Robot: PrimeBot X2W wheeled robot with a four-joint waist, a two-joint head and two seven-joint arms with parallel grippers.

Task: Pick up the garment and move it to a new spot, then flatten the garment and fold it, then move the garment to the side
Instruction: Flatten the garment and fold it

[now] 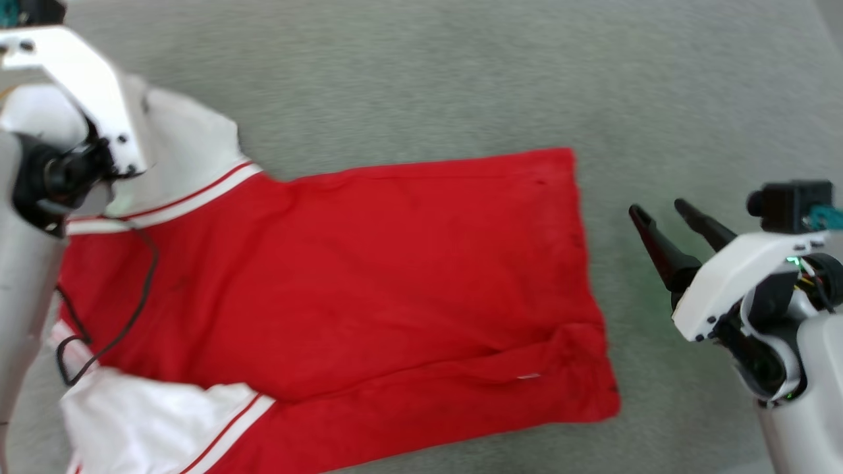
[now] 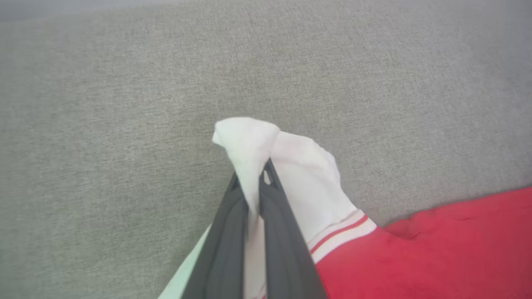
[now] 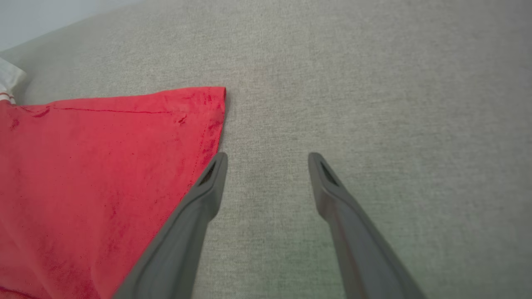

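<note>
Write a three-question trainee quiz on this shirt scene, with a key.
1. True or false: the right gripper holds the garment.
2. Which part sits between the jaws of the left gripper? A) red hem B) white sleeve C) collar
3. What does the garment lie on?
Key: 1 false, its jaws stand open beside the hem; 2 B; 3 the grey surface.
</note>
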